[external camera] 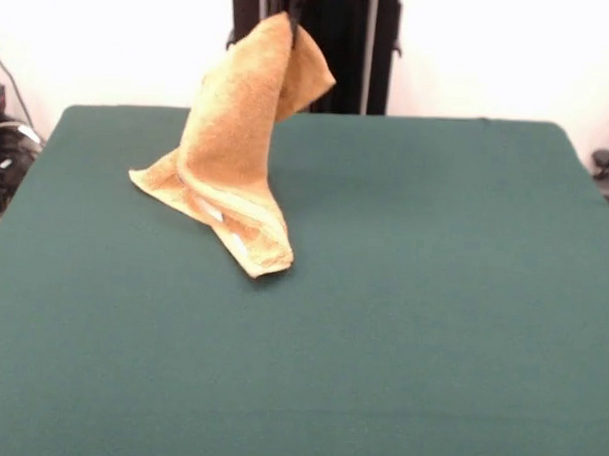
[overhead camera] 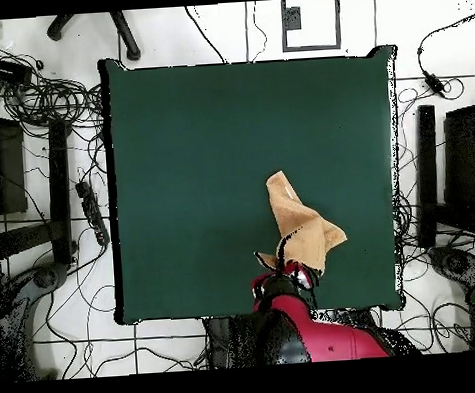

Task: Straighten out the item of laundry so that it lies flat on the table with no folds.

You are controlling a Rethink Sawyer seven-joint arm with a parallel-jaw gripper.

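Note:
The golden-orange towel (external camera: 233, 135) hangs from one raised corner, and its lower part rests crumpled on the green table (external camera: 432, 293) left of centre, toward the far side. A woven band and a white label show near its low end. My gripper (external camera: 292, 9) is at the picture's top edge, shut on the towel's top corner. In the overhead view the towel (overhead camera: 298, 226) lies near the table's (overhead camera: 200, 167) bottom edge, right of centre. The gripper (overhead camera: 284, 270) on the red arm is just below it.
The robot's dark pedestal (external camera: 336, 49) stands behind the table's far edge. In the overhead view, cables and a power strip (overhead camera: 90, 208) lie on the floor left of the table, and dark equipment (overhead camera: 425, 173) stands to the right.

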